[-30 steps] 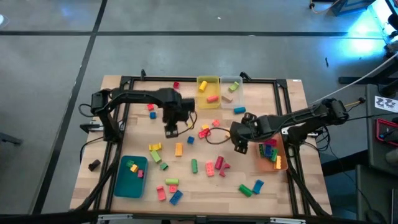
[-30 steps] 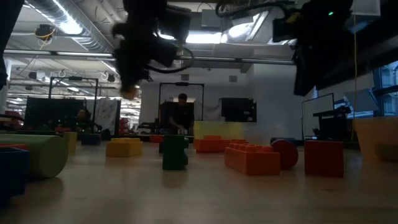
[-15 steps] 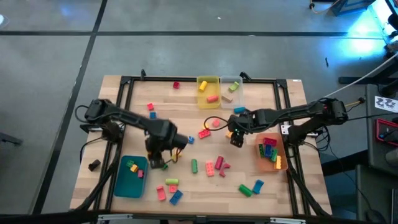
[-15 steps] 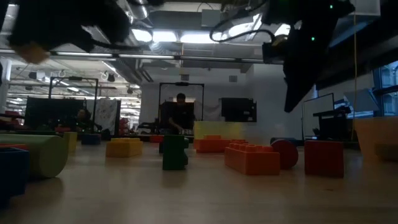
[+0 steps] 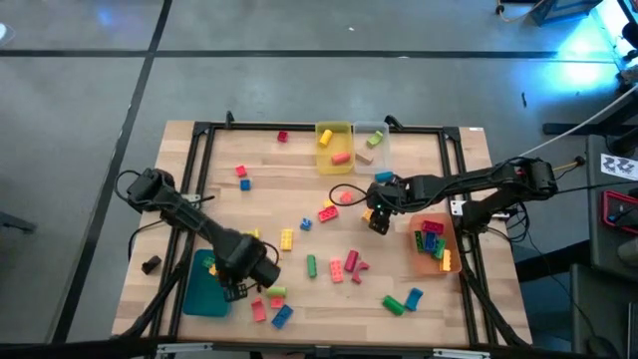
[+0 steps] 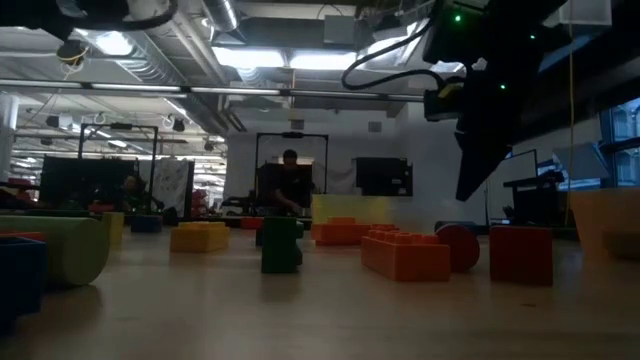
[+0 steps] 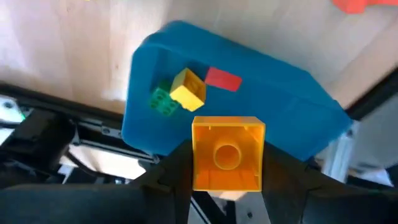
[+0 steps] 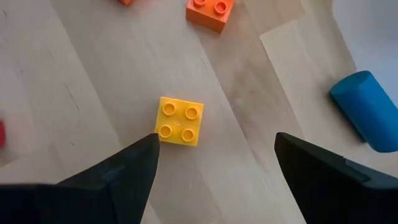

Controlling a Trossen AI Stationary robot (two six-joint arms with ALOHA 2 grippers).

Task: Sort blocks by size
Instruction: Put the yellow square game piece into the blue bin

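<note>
My left gripper (image 5: 239, 284) hangs over the right side of the teal bin (image 5: 204, 297) at the table's near left, shut on an orange-yellow block (image 7: 227, 152). The teal bin (image 7: 267, 81) holds a green block, a yellow block (image 7: 188, 89) and a red one. My right gripper (image 5: 379, 217) stands open, right of the table's middle, above a yellow four-stud block (image 8: 180, 121). That block lies flat on the wood, studs up, between the two fingers and untouched. My left gripper pinches the orange-yellow block by two opposite side walls (image 7: 200, 168), one finger on each. The fingers come from above, slanting down. The block is lifted clear above the bin, with its hollow underside turned toward the wrist camera.
Loose blocks in several colours lie scattered over the wooden table. A yellow bin (image 5: 334, 137) and a clear bin (image 5: 371, 140) stand at the far edge. An orange bin (image 5: 434, 244) with blocks sits at the right. An orange block (image 8: 211, 12) and a blue cylinder (image 8: 367, 109) lie near my right gripper.
My left gripper has swung from the table's middle toward the near left edge, up to the teal bin. It rolled its wrist on the way and kept the orange-yellow block lifted. My right gripper has sunk a little toward the table and stayed open.
</note>
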